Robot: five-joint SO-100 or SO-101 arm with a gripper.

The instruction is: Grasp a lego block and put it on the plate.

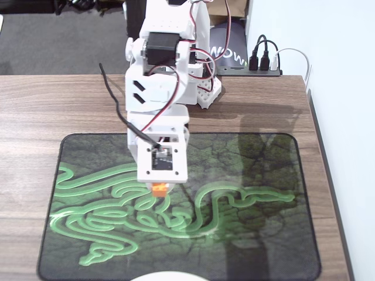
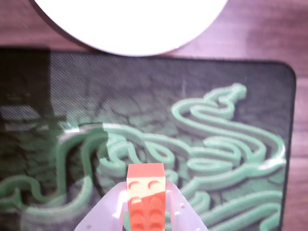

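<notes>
A: Where is the lego block (image 2: 145, 195) right now?

B: In the wrist view it sits at the bottom centre of the frame, standing on end between the two pale fingers (image 2: 103, 214), studs facing the camera. In the fixed view only a small orange bit of it (image 1: 159, 188) peeks out below the white arm head, just left of the frame's centre.

A: So what is the gripper (image 2: 144, 216) doing?

B: Its fingers are drawn in close against both long sides of the block, one on the left and one on the right, with no gap showing. It has the block pinched. In the fixed view the gripper (image 1: 159, 186) is mostly hidden under the arm's own housing, so the grip is read from the wrist camera.

A: Is the block off the surface?

B: Yes. It hangs over the dark mouse mat (image 1: 252, 222) with the green snake-like pattern, near the mat's middle.

A: And the plate (image 2: 130, 24)?

B: In the wrist view it fills the top centre of the frame, a white round shape lying on the wooden table (image 1: 53, 111) just past the mat's edge. In the fixed view only a thin white sliver (image 1: 173, 276) shows at the bottom edge, centre. The block is well apart from it, with a stretch of mat between.

A: Anything else around?

B: A black power strip (image 1: 249, 71) with plugs at the upper right of the fixed view, by the white wall.
</notes>
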